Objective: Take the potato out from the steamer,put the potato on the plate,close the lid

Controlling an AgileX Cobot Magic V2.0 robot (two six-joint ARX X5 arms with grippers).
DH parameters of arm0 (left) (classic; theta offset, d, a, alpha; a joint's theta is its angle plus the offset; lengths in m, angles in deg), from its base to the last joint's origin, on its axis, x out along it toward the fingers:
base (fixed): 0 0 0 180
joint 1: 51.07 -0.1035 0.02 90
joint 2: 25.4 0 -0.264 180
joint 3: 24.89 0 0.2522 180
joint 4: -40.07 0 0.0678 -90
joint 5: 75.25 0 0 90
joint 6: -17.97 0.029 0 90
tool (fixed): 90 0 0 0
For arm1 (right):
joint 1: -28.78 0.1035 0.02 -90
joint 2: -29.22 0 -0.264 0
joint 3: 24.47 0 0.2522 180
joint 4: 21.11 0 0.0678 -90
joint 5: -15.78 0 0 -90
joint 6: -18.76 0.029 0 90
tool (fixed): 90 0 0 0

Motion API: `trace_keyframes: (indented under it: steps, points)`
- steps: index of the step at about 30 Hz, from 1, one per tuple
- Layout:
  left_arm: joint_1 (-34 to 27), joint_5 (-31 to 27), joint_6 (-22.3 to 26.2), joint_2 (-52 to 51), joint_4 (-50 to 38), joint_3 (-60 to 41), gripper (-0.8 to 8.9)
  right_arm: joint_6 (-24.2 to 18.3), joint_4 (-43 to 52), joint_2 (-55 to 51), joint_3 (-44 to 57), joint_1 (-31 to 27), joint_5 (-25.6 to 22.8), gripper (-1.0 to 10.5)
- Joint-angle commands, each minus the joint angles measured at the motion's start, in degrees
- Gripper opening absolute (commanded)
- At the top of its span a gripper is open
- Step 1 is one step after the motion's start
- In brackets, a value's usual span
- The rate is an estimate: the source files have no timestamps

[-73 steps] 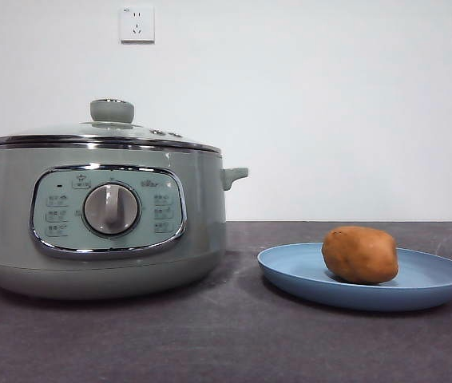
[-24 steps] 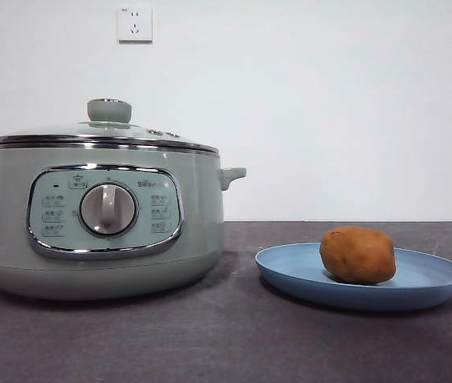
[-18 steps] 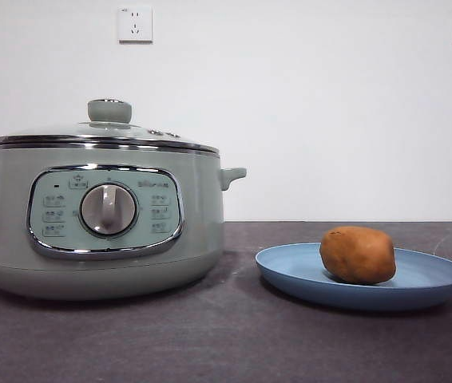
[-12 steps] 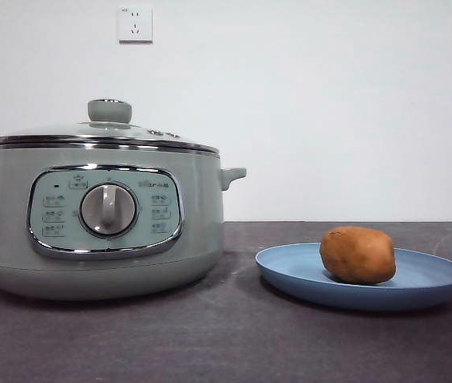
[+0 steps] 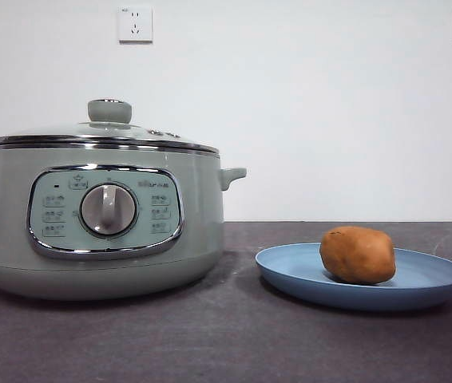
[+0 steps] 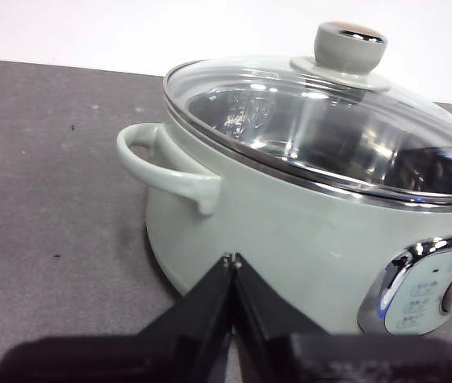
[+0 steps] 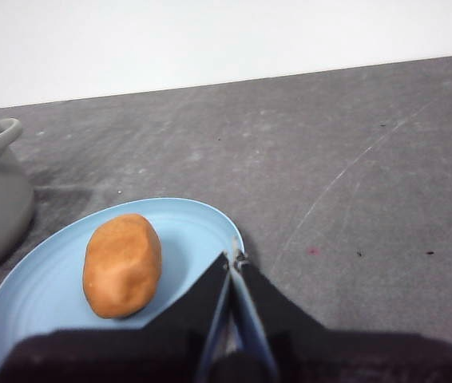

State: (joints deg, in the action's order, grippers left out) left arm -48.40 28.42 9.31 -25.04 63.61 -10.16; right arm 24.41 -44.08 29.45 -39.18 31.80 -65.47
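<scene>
Steamer (image 5: 98, 215): pale sage-green pot with a chrome rim, standing on the dark grey worktop (image 5: 226, 343) at the left of the front view; front panel with a silver dial (image 5: 109, 209) facing the camera; small side handles, one seen close in the left wrist view.
Lid (image 5: 98, 136): domed glass with a chrome rim, seated level on the steamer's rim – closed; pale green knob (image 5: 110, 110) upright at its centre. Through the glass (left wrist view) the shiny metal inside of the pot shows.
Potato (image 5: 358, 254): orange-brown, oval, lying on its side on the plate, a little toward the steamer's side of the plate's middle in the right wrist view.
Plate (image 5: 290, 275): shallow, light blue, raised rim; flat on the worktop to the right of the steamer, near it but not touching.
Left hand (image 6: 232, 259): clenched, the two black jaws pressed tip to tip with nothing between them; held low beside the steamer, its tips pointing at the pot's wall below the side handle (image 6: 162, 163), apart from it.
Right hand (image 7: 235, 258): likewise clenched and empty – jaws meeting at the tips; held back in front of the plate, the potato untouched.
Wall (image 5: 330, 120): plain white behind the worktop, with two sockets high up (one above the steamer, one at the right edge).
</scene>
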Motion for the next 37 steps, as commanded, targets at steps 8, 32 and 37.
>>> trace_keyframes:
  steps: [8, 32, 37]
  points:
    - [-0.15, -0.07, -0.33, -0.13, -0.07, -0.74, -0.03, 5.42, -0.50, -0.09, 0.61, -0.02, -0.13, 0.0]
    - [-0.15, -0.07, -0.33, -0.13, -0.04, -0.74, -0.03, 5.42, -0.50, -0.04, 0.61, -0.02, -0.13, 0.0]
    - [-0.15, -0.07, -0.33, -0.13, -0.09, -0.74, -0.03, 5.42, -0.50, 0.04, 0.61, -0.02, -0.13, 0.0]
